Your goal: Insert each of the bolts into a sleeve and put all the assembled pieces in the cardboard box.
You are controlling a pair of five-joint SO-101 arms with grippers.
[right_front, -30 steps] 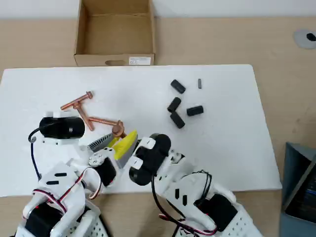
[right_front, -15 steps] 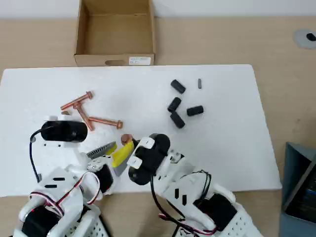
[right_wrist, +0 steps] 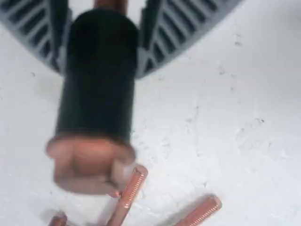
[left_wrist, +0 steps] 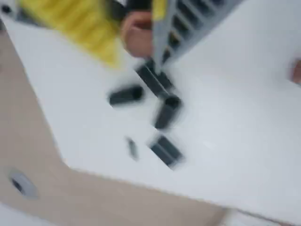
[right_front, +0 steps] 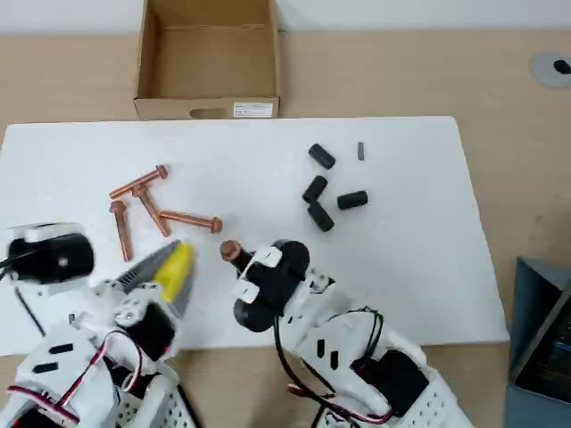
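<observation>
Sleeve (right_wrist: 96, 84) with bolt (right_wrist: 89, 162) seated is clamped in right tool (right_front: 248, 263), judged ready for cardboard box (right_front: 147, 62); left tool (right_front: 161, 267) sits clear, jaws parted, empty.

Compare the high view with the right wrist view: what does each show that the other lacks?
From the high view: the cardboard box, four loose sleeves and the open left gripper. From the right wrist view: the black sleeve clamped in the right gripper, a bolt pushed through it. In both: that bolt's copper head and loose bolts on the white surface.
</observation>
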